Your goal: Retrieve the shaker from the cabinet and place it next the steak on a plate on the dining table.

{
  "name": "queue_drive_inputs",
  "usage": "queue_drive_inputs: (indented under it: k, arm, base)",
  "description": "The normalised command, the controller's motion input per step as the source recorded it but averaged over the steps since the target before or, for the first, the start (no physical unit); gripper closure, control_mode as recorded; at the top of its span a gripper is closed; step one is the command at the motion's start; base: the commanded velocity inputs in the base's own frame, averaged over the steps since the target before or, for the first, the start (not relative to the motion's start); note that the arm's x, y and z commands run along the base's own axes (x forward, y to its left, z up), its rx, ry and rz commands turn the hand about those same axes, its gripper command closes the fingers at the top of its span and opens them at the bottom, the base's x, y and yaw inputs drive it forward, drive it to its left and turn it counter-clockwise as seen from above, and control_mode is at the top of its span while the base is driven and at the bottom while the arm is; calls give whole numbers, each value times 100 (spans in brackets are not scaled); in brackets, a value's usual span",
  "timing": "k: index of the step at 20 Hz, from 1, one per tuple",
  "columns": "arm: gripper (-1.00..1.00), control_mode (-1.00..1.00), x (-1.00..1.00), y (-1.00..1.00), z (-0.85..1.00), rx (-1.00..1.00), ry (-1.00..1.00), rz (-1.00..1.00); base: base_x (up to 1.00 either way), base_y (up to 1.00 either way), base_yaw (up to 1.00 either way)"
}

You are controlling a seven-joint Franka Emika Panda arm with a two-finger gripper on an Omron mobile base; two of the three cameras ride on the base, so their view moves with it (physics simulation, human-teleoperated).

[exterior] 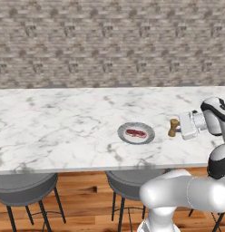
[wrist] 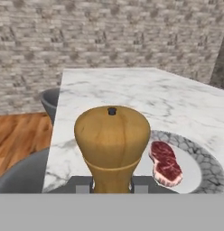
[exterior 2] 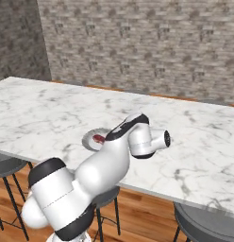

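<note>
The golden-brown shaker (exterior: pixel 173 127) stands upright over the white marble dining table (exterior: pixel 64 122), a short way right of the grey plate (exterior: pixel 146 134). My gripper (exterior: pixel 175 131) reaches in level from the right and is shut on its narrow waist. The steak (exterior: pixel 136 133) lies in the plate's middle. In the hand view the shaker (wrist: pixel 112 140) looms close between the fingertips (wrist: pixel 80 184), with the plate (wrist: pixel 202 164) and steak (wrist: pixel 165 163) just to its right. From the right base the plate (exterior 2: pixel 89 138) and steak (exterior 2: pixel 98 138) peek out behind my arm. The cabinet is out of view.
Round grey stools (exterior: pixel 26 188) (exterior: pixel 128 179) stand under the table's near edge, another at the far end (wrist: pixel 49 101). A brick wall (exterior: pixel 110 41) runs behind the table. Bare marble stretches left of the plate and behind it.
</note>
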Motion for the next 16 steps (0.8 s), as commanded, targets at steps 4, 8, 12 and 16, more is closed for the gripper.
queue_drive_inputs:
  k: [4, 8, 12, 16]
  arm:
    - [100, -100, 20, 0, -12, 0, 1, 0]
    - [100, -100, 23, 0, -9, 0, 1, 0]
    - [100, -100, 13, 0, -12, 0, 0, 0]
    - [100, -100, 5, -2, -3, 0, 0, 0]
  base:
    - [0, 0, 0]
    - [0, 0, 0]
    - [0, 0, 0]
    - [0, 0, 0]
